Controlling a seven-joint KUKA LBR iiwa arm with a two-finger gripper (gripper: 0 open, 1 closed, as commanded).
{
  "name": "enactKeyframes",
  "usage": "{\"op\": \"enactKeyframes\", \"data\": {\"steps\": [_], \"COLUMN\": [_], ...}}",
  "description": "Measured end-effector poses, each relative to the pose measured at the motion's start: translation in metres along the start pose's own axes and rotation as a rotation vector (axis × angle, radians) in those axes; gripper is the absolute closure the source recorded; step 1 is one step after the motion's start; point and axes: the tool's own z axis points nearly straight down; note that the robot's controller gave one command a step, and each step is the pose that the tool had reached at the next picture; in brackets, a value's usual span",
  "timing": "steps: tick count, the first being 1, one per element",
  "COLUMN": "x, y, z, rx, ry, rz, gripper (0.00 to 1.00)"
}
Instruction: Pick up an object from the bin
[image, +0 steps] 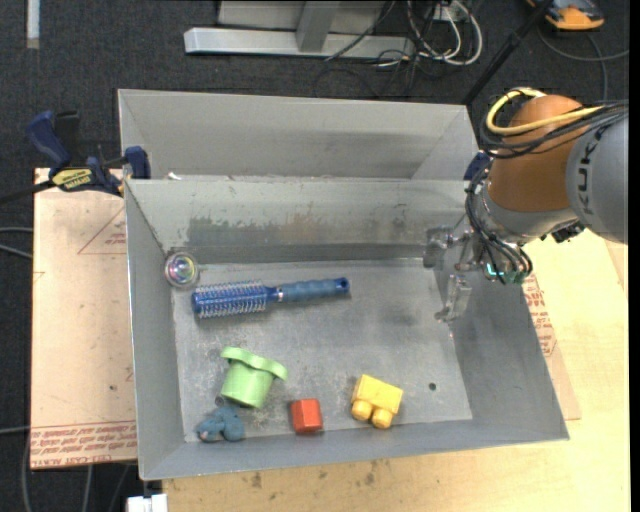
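the gripper (452, 292) hangs over bare floor of the bin (400, 345) at right middle of the frame, beside the wall the arm reaches over. i cannot tell how open it is, and see nothing in it. nearest pickable things: yellow block (376, 400) lower centre, blue hairbrush (270, 296) left.

Our arm (605, 175) comes in from the right of the view, its grey link ending in a rounded orange cover (530, 175) at the wrist. Over the top of that cover loop yellow cables (515, 105), and a bundle of darker wires (505, 262) hangs beneath it. Below and to the left of the wrist, our gripper (452, 300) points downward, its metal body pale and slim.
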Motion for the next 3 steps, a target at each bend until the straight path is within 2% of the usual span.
{"op": "enactKeyframes", "data": {"steps": [1, 2, 3], "x": [0.103, 0.135, 0.136], "y": [0.038, 0.105, 0.102], "z": [0.06, 0.056, 0.056], "rx": [-0.003, -0.001, 0.001], "ry": [0.005, -0.012, -0.006], "rz": [-0.106, -0.231, -0.226], "gripper": [0.0, 0.0, 1.0]}}
